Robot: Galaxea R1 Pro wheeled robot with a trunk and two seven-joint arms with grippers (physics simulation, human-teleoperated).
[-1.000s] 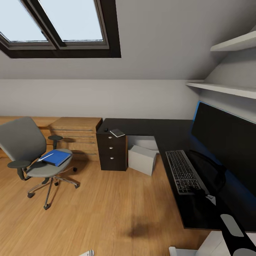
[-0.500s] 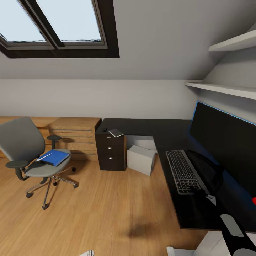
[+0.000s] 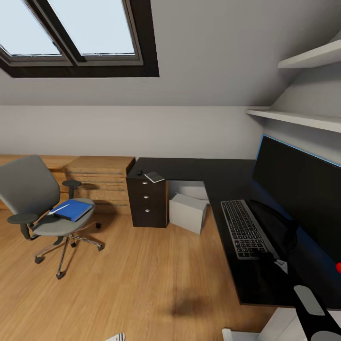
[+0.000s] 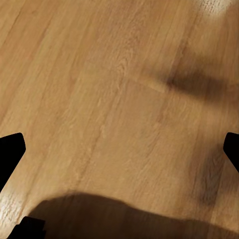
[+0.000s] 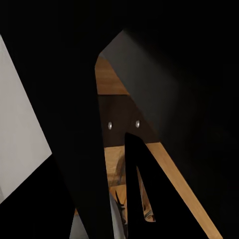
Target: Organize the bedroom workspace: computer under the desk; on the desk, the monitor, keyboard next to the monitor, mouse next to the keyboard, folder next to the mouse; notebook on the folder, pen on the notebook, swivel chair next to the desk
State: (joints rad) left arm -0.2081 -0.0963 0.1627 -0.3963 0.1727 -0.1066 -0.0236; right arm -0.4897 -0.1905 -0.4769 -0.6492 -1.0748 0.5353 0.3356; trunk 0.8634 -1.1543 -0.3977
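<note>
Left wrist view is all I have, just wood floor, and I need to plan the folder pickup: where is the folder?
Observer: The folder lies flat on the seat of the swivel chair.
Operator: Is the pen with it?
Observer: A thin white stick, likely the pen, lies along the folder's edge nearest the chair back.
Operator: And the notebook?
Observer: The notebook lies on the desk, above the drawer unit.
</note>
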